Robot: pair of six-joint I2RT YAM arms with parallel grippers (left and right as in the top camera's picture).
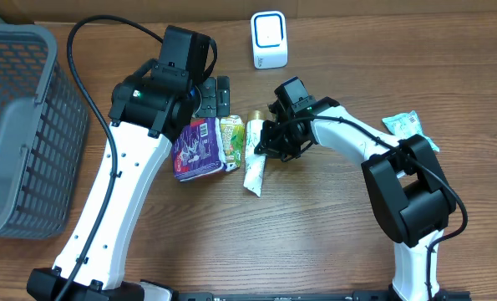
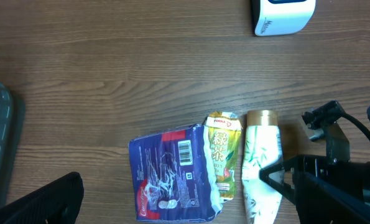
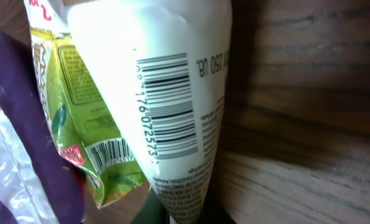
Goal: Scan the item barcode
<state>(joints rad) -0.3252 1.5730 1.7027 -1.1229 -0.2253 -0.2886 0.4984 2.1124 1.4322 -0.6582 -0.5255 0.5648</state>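
A white tube [image 1: 255,163] with a gold cap [image 1: 255,117] lies lengthwise near the table's middle. My right gripper [image 1: 269,144] is shut on the tube's right side. In the right wrist view the tube [image 3: 172,74] fills the frame with its barcode [image 3: 169,106] facing the camera, and the right gripper [image 3: 186,214] pinches its narrow end. Whether the tube is off the wood I cannot tell. The white barcode scanner [image 1: 269,39] stands at the back. My left gripper [image 1: 216,94] hovers open above the packets, holding nothing; one of its fingers [image 2: 48,199] shows at the lower left.
A purple packet [image 1: 196,149] and a green packet [image 1: 231,142] lie left of the tube, the green one between the purple one and the tube. A grey basket [image 1: 14,125] stands at the far left. A teal packet [image 1: 403,125] lies behind the right arm.
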